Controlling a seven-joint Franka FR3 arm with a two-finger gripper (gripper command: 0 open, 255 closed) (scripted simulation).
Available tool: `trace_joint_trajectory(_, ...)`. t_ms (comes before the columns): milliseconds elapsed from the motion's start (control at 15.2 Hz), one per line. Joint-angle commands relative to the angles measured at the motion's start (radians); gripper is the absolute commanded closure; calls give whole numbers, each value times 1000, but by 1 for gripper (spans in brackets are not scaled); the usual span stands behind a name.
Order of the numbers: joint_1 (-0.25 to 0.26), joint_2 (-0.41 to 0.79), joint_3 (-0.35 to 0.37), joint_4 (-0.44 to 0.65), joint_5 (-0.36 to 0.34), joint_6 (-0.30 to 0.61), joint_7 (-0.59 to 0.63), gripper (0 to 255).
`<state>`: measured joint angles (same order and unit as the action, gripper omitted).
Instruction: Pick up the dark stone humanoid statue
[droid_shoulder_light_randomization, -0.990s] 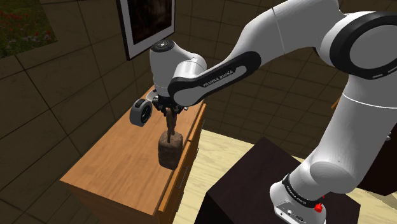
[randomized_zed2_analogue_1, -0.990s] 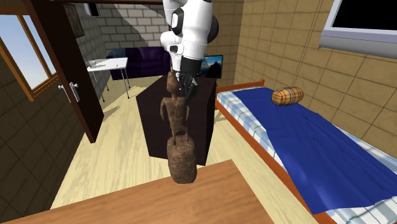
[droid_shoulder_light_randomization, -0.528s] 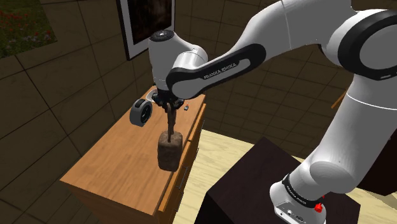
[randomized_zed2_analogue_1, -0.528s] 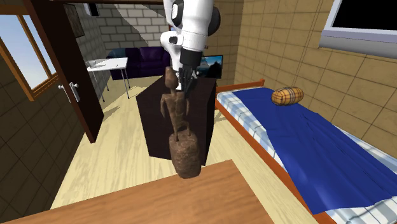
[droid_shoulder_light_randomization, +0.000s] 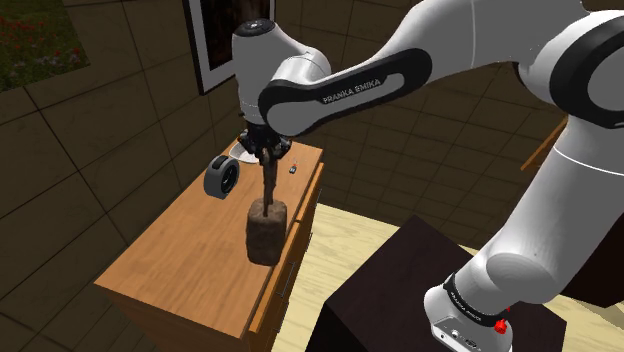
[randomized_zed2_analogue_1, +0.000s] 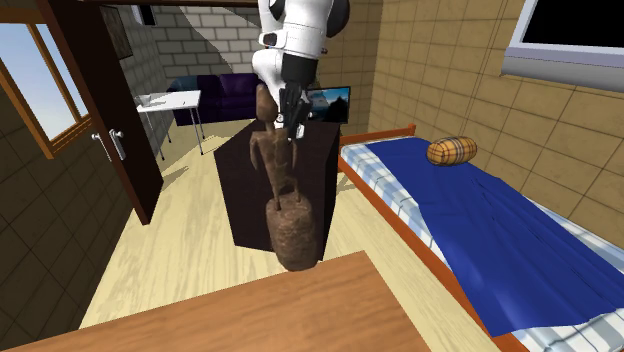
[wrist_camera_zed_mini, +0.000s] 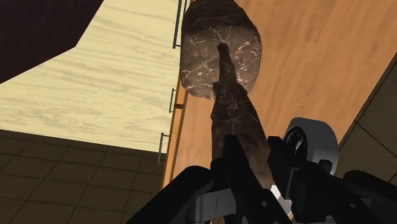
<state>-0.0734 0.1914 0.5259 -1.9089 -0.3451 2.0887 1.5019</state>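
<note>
The dark brown stone humanoid statue (droid_shoulder_light_randomization: 266, 225) has a thin body on a thick rounded base. My gripper (droid_shoulder_light_randomization: 265, 152) is shut on the figure's upper part from above. In the second exterior view the statue (randomized_zed2_analogue_1: 283, 180) hangs under the gripper (randomized_zed2_analogue_1: 286, 108), its base a little above the wooden dresser top (randomized_zed2_analogue_1: 300, 315) near that top's edge. In the wrist view the two black fingers clasp the statue (wrist_camera_zed_mini: 221, 54) near its head, the gripper (wrist_camera_zed_mini: 257, 164) looking down along its body to the base over the dresser (wrist_camera_zed_mini: 318, 63).
A round grey clock (droid_shoulder_light_randomization: 222, 177) stands on the dresser (droid_shoulder_light_randomization: 180, 265) just beside the gripper, also the clock (wrist_camera_zed_mini: 310, 141). A small dark item (droid_shoulder_light_randomization: 291, 170) lies near the dresser's far end. A framed picture (droid_shoulder_light_randomization: 230, 35) hangs on the wall behind. A blue bed (randomized_zed2_analogue_1: 480, 220) stands across the room.
The gripper has risen with the statue in it. The base has come up off the dresser top and drifted slightly toward the second exterior view's right.
</note>
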Motion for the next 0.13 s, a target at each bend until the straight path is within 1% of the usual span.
trace_joint_trajectory(0,-1,-8,1,10,6,-12,-6,255)
trace_joint_trajectory(66,-1,-8,1,10,6,-12,-6,255)
